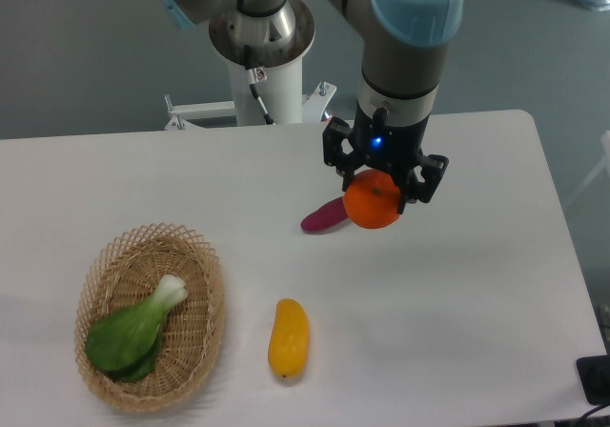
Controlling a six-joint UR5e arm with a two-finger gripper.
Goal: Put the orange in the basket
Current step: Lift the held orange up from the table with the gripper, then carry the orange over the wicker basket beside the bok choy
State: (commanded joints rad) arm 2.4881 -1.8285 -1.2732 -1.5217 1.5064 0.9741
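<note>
The orange (373, 202) is a small round bright-orange fruit held under my gripper (377, 191), right of the table's middle and seemingly lifted off the surface. The gripper is shut on it, with black fingers at either side. The basket (202, 261) is an oval tan wicker one at the front left, well away from the gripper. A green leafy vegetable (135, 330) with a white stalk lies inside it.
A purple eggplant-like piece (322, 216) lies just left of the orange, partly behind it. An elongated yellow-orange fruit (288, 337) rests near the front, right of the basket. The arm's base column (267, 65) stands at the back edge.
</note>
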